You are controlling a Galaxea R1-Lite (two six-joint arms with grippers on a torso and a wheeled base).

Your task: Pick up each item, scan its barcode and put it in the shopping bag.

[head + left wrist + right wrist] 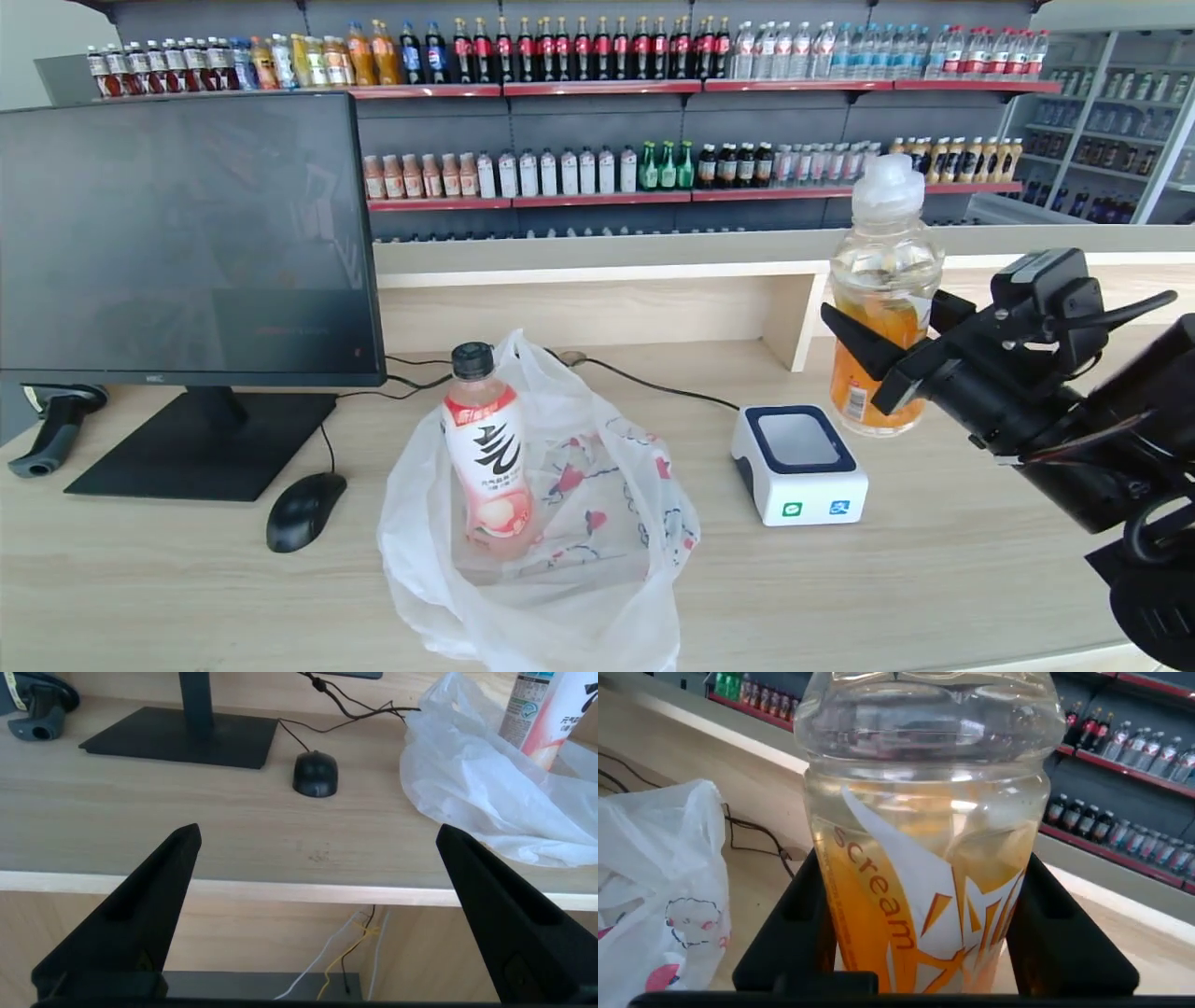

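A clear bottle of orange drink (882, 280) with a white cap is held upright above the wooden counter, just right of the white barcode scanner (798, 462). My right gripper (887, 322) is shut on its lower half, one black finger on each side of the bottle (924, 859). A pink-labelled bottle (487, 457) stands upright inside the white plastic shopping bag (597, 523) at the counter's middle. My left gripper (318, 835) is open and holds nothing, level with the counter's front edge, facing the mouse; the bag (486, 784) lies off to its side.
A dark monitor (187, 243) on a black stand fills the left of the counter, with a black mouse (305, 509) before it and a handheld scanner (51, 429) at the far left. Cables run behind the bag. Shelves of drinks line the back wall.
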